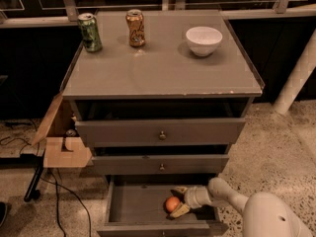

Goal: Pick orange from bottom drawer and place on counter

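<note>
The orange (pixel 172 204) lies on the floor of the open bottom drawer (pixel 133 206), right of its middle. My gripper (pixel 177 200) reaches into the drawer from the right on a white arm, and its pale fingers (pixel 179 210) stand on either side of the orange, open around it. The counter (pixel 163 63) is the grey cabinet top above, with the two upper drawers (pixel 160 132) slightly pulled out.
On the counter stand a green can (pixel 90 32) at the back left, an orange-brown can (pixel 135 27) beside it and a white bowl (pixel 203 40) at the back right. A cardboard box (pixel 61 142) stands at the cabinet's left side. Cables lie on the floor at the left.
</note>
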You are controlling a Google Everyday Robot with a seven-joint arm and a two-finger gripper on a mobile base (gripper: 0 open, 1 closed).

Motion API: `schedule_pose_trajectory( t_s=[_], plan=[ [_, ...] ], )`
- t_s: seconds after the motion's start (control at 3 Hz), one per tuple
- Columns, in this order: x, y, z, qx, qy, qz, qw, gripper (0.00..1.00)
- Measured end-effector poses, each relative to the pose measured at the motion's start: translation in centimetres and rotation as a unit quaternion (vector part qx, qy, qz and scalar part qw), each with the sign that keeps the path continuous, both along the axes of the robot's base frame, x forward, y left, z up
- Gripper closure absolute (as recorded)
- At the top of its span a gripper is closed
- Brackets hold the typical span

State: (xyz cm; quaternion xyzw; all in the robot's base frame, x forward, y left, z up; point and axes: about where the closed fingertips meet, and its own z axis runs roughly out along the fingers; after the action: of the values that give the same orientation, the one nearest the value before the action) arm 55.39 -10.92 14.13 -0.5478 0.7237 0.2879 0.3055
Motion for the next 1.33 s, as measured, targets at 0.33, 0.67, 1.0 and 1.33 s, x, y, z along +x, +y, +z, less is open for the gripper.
schedule_pose_trajectory(
  t_s=[0.33, 0.67, 1.0, 1.33],
  plan=[
    [-0.45, -0.05, -0.78, -0.008, 0.01, 0.003, 0.9999, 0.45],
    [-0.46, -0.05, -0.78, -0.008, 0.01, 0.003, 0.9999, 0.69],
    [-0.46, -0.05, -0.78, -0.008, 0.01, 0.003, 0.9999, 0.92],
    [-0.48, -0.01, -0.8, -0.008, 0.01, 0.003, 0.9999, 1.0]
  ],
)
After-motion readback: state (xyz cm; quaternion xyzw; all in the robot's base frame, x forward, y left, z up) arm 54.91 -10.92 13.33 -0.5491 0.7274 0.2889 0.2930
